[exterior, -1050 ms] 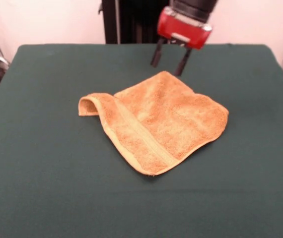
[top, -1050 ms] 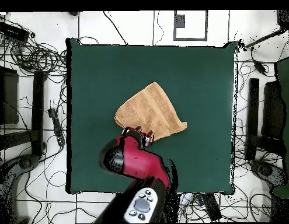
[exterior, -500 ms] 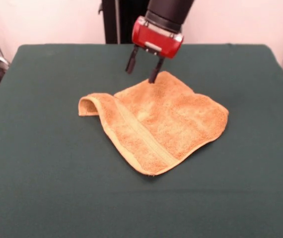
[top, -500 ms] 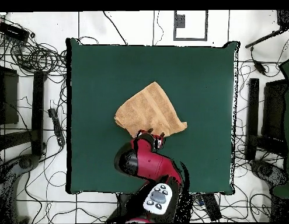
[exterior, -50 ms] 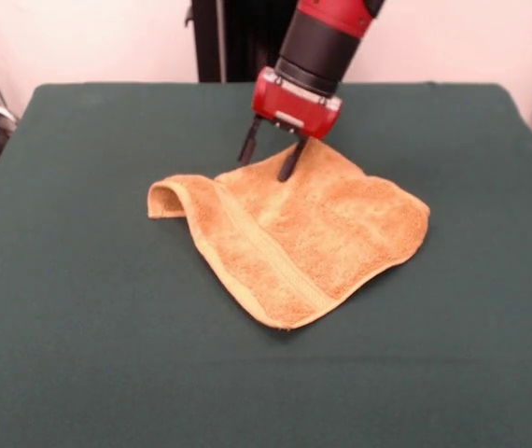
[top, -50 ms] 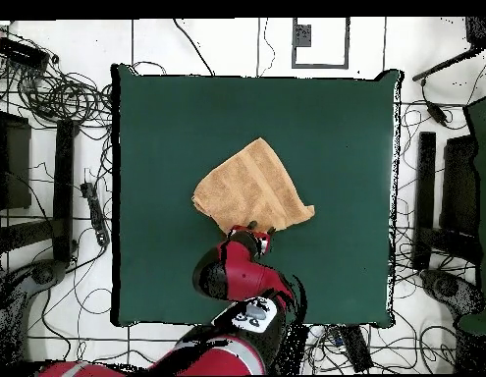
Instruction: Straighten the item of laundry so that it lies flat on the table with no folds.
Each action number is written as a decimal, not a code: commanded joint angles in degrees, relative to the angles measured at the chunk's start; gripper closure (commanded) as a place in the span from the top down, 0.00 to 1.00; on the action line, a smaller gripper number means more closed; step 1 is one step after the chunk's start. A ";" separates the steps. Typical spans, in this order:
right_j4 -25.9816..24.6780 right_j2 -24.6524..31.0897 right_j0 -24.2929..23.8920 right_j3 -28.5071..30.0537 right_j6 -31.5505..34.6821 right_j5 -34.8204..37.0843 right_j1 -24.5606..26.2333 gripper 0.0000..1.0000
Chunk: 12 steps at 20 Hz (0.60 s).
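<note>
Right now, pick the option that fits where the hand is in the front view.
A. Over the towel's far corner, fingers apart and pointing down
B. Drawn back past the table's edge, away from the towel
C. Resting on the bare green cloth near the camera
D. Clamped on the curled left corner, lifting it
A: the hand hangs with its fingers spread over the far corner of the orange-tan towel, which lies folded on the table.
</note>
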 commanded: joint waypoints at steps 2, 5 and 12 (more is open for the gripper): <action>-1.35 9.54 -3.03 -1.72 10.77 -2.75 4.49 1.00; -2.48 10.50 -4.29 -2.37 10.00 -3.26 5.08 1.00; -3.71 10.96 -5.14 -2.66 8.45 -1.08 4.53 1.00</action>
